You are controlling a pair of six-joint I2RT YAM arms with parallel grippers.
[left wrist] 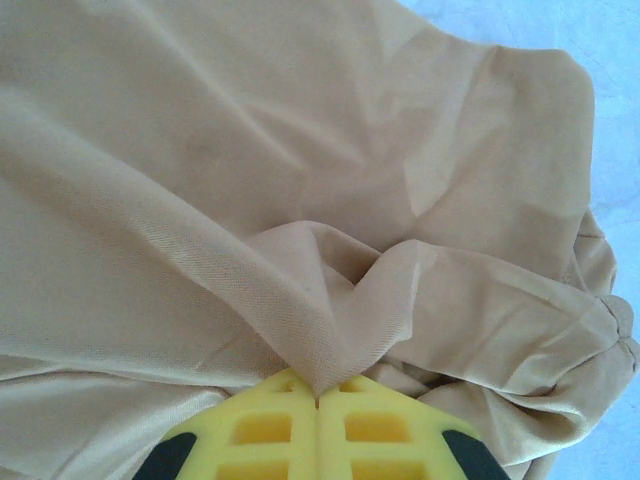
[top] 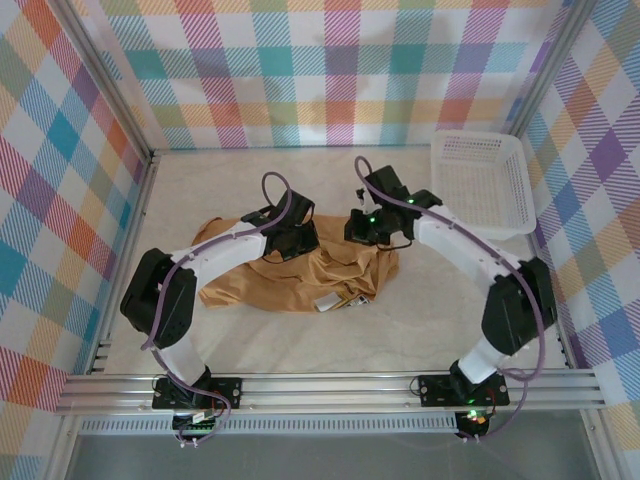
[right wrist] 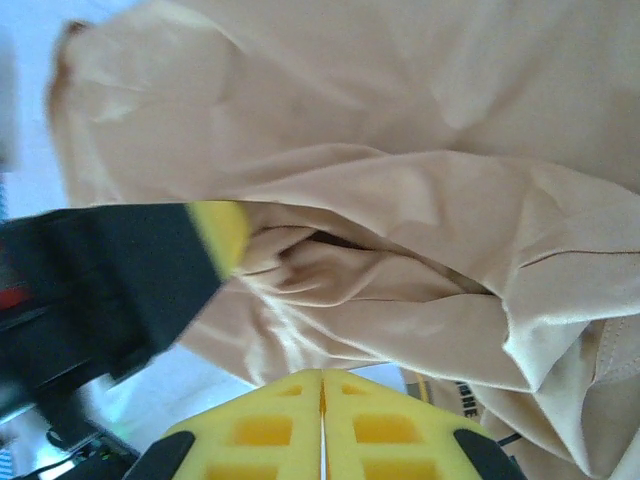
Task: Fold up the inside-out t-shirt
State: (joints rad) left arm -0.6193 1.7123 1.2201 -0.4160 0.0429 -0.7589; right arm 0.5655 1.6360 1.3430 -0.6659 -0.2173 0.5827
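The t-shirt (top: 298, 283) was pinched in the clenched left claw (left wrist: 318, 392). The right claw (right wrist: 322, 378), also clenched, was poised just beside its folds.

The t-shirt (top: 300, 280) is soft cloth, finely woven — with a slight sheen. The left pincer (left wrist: 318, 400) is smooth yellow plastic. The basket (top: 480, 185) is white plastic mesh; the bench (top: 400, 320) smooth and pale — its rails (top: 330, 385) brushed metal.

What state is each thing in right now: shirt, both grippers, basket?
t-shirt: crumpled in a heap on the table, not folded.
left gripper: shut, pinching a fold of the t-shirt.
right gripper: shut at the t-shirt's edge; can't tell if it holds cloth.
basket: upright at the far right, apart from the t-shirt.
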